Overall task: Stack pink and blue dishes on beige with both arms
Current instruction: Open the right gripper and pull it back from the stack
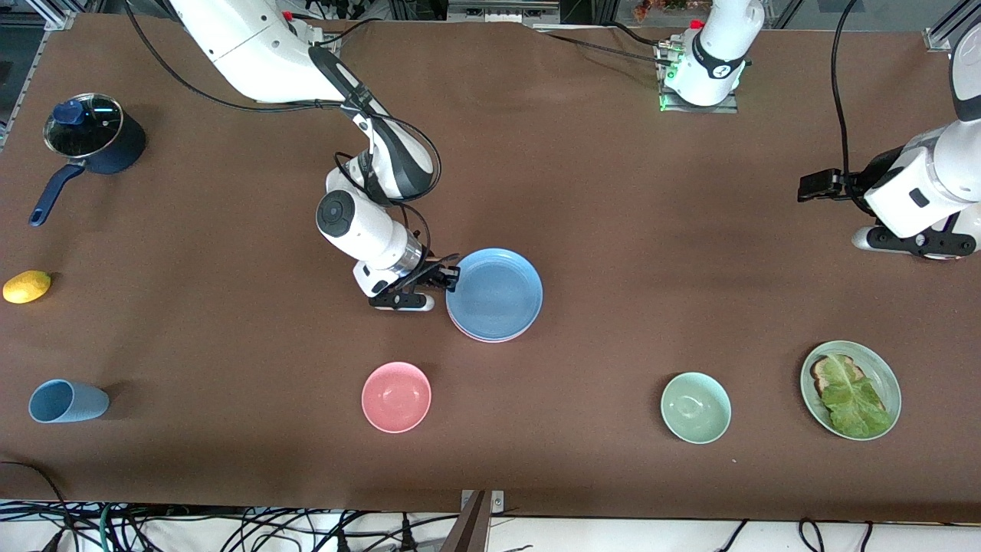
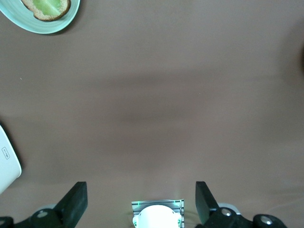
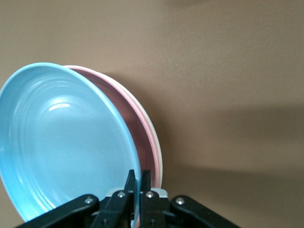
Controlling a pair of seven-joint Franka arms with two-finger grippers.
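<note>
In the middle of the table the blue plate (image 1: 497, 291) lies on top of the pink plate (image 1: 481, 336). In the right wrist view the blue plate (image 3: 66, 142) tilts up a little off the pink plate (image 3: 140, 133), and the thin pale rim of the beige plate (image 3: 148, 119) shows under both. My right gripper (image 1: 454, 277) (image 3: 137, 178) is shut on the blue plate's rim, on the side toward the right arm's end. My left gripper (image 1: 814, 186) (image 2: 141, 190) waits open with nothing in it, up over bare table at the left arm's end.
A pink bowl (image 1: 396, 396) and a green bowl (image 1: 695, 407) stand nearer the front camera. The green oval plate with toast and lettuce (image 1: 851, 389) (image 2: 42, 19) is toward the left arm's end. A light blue cup (image 1: 67, 401), a lemon (image 1: 27, 286) and a dark pot (image 1: 92, 134) are at the right arm's end.
</note>
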